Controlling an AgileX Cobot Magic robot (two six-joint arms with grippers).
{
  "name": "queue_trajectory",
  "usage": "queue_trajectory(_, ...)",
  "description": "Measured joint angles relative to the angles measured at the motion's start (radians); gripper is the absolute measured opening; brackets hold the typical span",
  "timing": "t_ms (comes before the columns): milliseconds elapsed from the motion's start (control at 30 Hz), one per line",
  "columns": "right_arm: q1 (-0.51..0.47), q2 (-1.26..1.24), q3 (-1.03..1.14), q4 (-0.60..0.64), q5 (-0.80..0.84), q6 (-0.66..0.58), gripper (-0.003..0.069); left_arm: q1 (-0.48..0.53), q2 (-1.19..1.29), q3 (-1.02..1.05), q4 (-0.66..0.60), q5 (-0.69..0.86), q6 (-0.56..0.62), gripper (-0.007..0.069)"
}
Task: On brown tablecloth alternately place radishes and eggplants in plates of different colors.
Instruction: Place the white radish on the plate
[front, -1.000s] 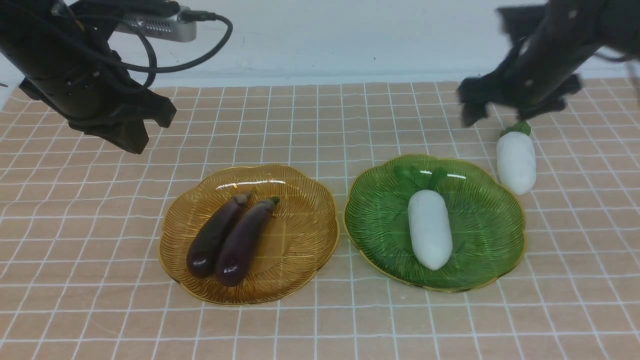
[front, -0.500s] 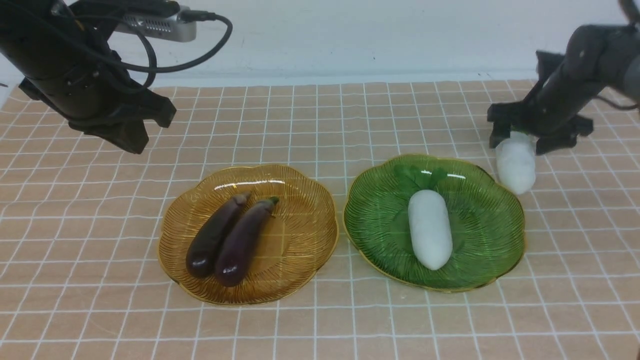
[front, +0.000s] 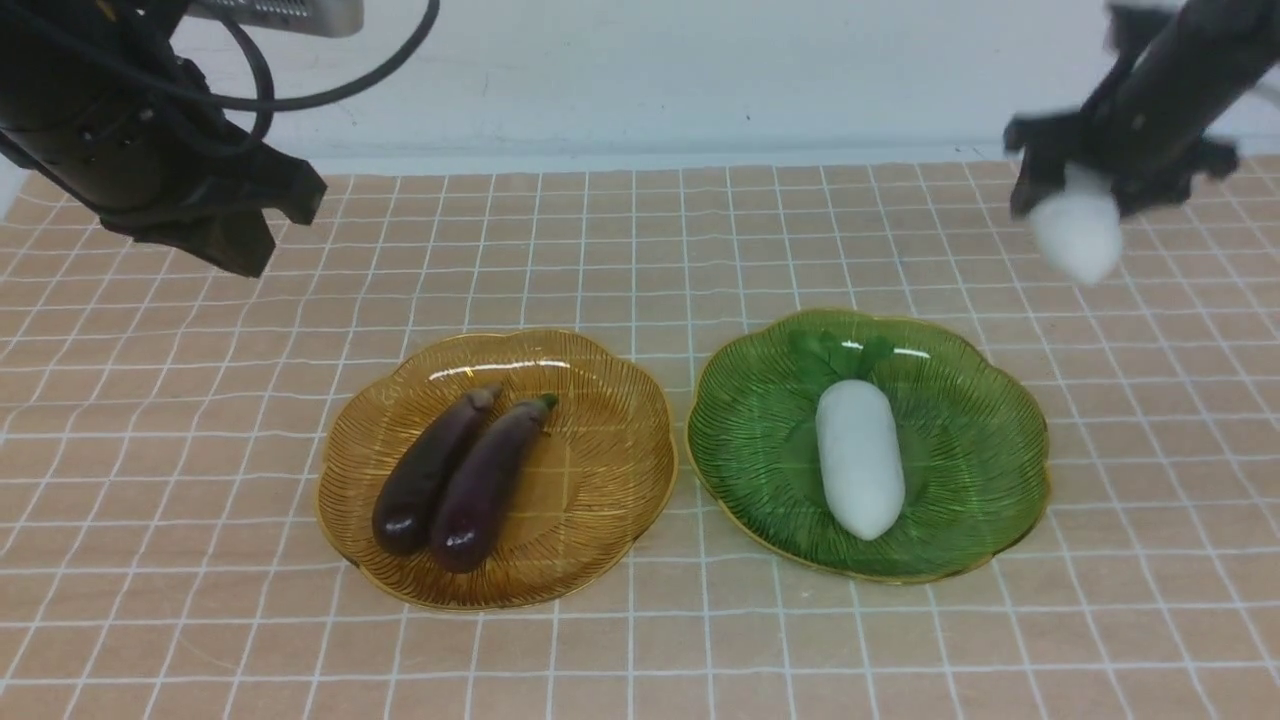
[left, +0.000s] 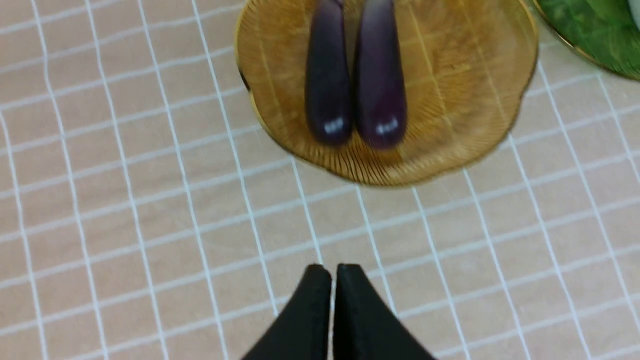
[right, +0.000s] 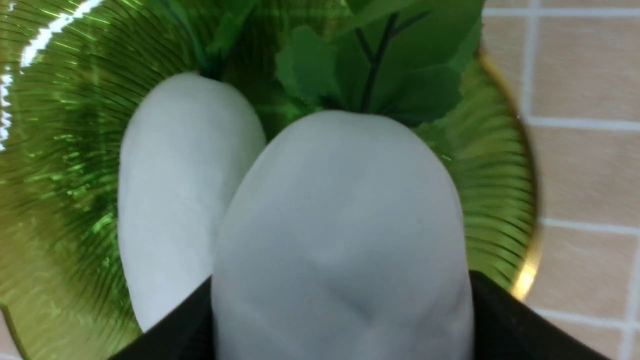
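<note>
On the brown tablecloth (front: 640, 250) stand two plates. The amber plate (front: 600, 450) holds two dark-purple eggplants (front: 425, 475) (front: 487, 487) side by side. A white radish (front: 858, 460) lies in the green plate (front: 970, 450). High at the far right, my right gripper (front: 1080, 195) is shut on a second radish (front: 1078, 240), held in the air. In the right wrist view that held radish (right: 340, 240) fills the space between the black fingers (right: 510, 325), above the plated radish (right: 180, 190). My left gripper (front: 235, 250) hovers at the far left, shut and empty (left: 332, 270).
A white wall runs behind the cloth's far edge. The left arm's cables and a grey box (front: 290, 15) hang at the top left. The left wrist view looks down on both eggplants (left: 327, 85) and the amber plate (left: 450, 100).
My right gripper closed on the radish lying beside the green plate and lifted it off the cloth. The left arm drifted slightly up and to the left.
</note>
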Motion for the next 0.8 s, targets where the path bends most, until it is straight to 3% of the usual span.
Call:
queue_trajectory(67,0.022,0.018,0.002,0.002,-0.038,0.0,0.0526,0.0,-0.092,0.065,-0.01,0.002,-0.01,-0.0003)
queue_trajectory(233,0.042,0.023,0.002,-0.003,-0.062,0.007,0.0673,0.0,-0.294,0.152,-0.015,0.007,-0.03,-0.0003)
queue_trajectory(333,0.042,0.015,0.003,-0.018,-0.012,-0.043,0.0662,0.0,-0.414,0.167,-0.016,0.02,-0.103,-0.0003)
queue_trajectory(567,0.042,-0.213,0.046,-0.035,-0.002,-0.078,0.0358,0.0,-0.53,0.191,0.0,0.025,-0.128,-0.0003)
queue_trajectory(667,0.042,-0.427,0.064,-0.008,0.0,-0.08,0.0139,0.0,-0.541,0.204,0.008,0.026,-0.13,-0.0003)
queue_trajectory(800,0.042,-0.664,0.101,0.018,0.002,-0.085,0.002,0.0,-0.544,0.217,0.008,0.026,-0.13,-0.0003)
